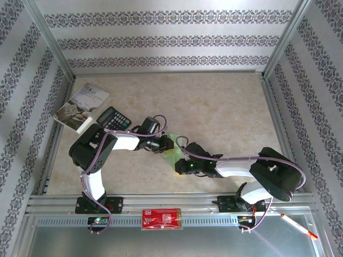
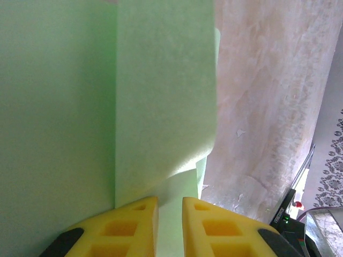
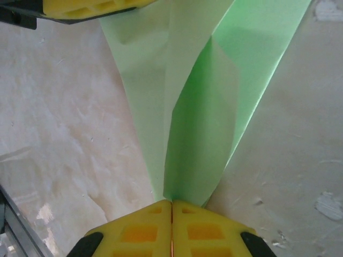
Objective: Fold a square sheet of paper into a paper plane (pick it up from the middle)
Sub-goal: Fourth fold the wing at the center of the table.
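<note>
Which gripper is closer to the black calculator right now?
Left. The left gripper is a short way from the calculator; the right gripper lies past the left one, farther off.

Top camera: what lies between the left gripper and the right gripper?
The folded green paper spans that gap, as the top view shows. The left gripper is parted over it and the right gripper pinches one end of it.
</note>
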Action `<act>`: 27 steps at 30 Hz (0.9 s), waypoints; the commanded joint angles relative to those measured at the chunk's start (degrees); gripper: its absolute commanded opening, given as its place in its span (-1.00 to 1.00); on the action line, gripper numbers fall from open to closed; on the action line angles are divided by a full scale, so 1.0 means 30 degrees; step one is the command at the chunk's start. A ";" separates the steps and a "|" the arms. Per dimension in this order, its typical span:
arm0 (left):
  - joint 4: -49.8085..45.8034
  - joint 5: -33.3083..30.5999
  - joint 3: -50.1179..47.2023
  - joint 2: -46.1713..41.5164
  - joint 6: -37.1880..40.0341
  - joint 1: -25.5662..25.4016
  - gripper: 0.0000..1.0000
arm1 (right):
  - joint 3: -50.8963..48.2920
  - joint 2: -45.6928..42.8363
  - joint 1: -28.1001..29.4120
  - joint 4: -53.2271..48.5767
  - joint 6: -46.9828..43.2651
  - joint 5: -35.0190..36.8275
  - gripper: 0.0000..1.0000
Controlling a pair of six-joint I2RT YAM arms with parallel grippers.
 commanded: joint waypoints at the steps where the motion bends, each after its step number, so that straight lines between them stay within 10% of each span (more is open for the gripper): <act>1: -0.2314 -0.1708 -0.0884 0.0578 0.0622 0.0195 -0.61 | -0.0571 0.0331 -0.0383 0.0151 0.0178 0.0100 -0.84; 27: -0.2520 -0.1839 -0.0892 0.0230 0.0570 0.0146 -0.61 | -0.0525 -0.0989 -0.1442 -0.1380 -0.0916 -0.0644 -0.83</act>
